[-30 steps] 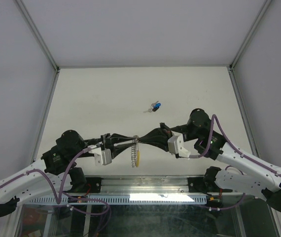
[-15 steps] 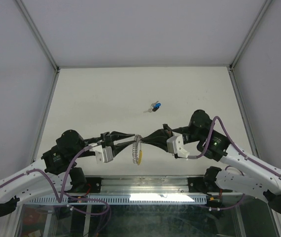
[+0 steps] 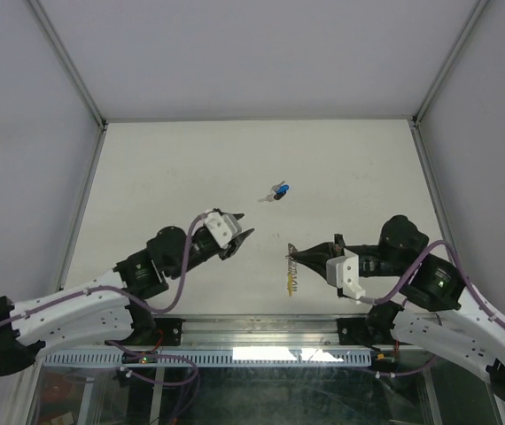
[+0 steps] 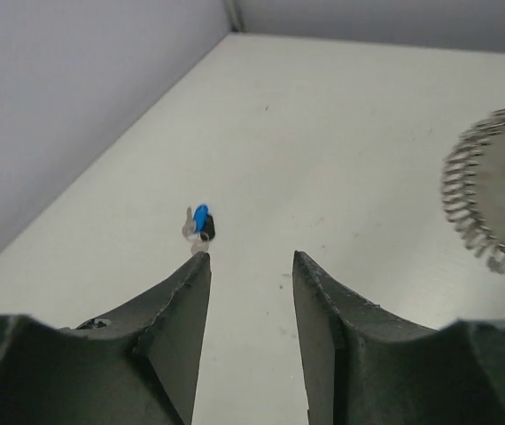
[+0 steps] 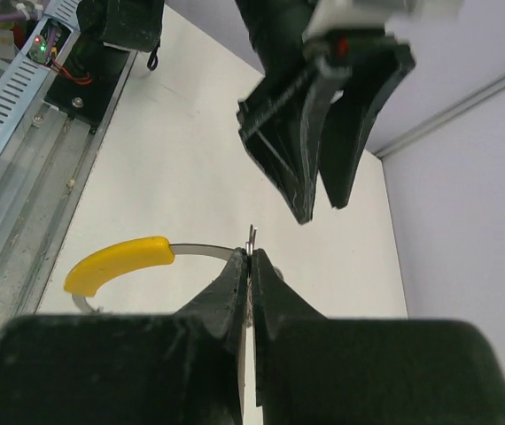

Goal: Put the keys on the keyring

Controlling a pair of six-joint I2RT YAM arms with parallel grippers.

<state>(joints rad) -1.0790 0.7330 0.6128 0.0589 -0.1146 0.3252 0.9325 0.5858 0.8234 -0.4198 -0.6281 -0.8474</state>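
Note:
The keys [image 3: 279, 191], tiny and silver with one blue head, lie together on the white table beyond both arms; the left wrist view shows the keys [image 4: 199, 223] just past my left fingertip. My right gripper [image 3: 292, 255] is shut on the keyring [image 3: 292, 278], which hangs below it with its yellow segment lowest. In the right wrist view the right gripper [image 5: 252, 253] pinches the ring's metal band, and the yellow segment [image 5: 115, 262] curves off to the left. My left gripper [image 3: 236, 237] is open and holds nothing, left of the ring and apart from it. The keyring's ribbed coil [image 4: 487, 204] shows at the right edge.
White enclosure walls and metal frame posts [image 3: 66, 75] surround the table [image 3: 190, 168]. An aluminium rail [image 3: 261, 332] with cable tracks runs along the near edge between the arm bases. My left gripper [image 5: 323, 115] hangs above the ring in the right wrist view.
The left gripper has opened, let go of the keyring and drawn back toward the keys. The right gripper has carried the ring to the right, still shut on it.

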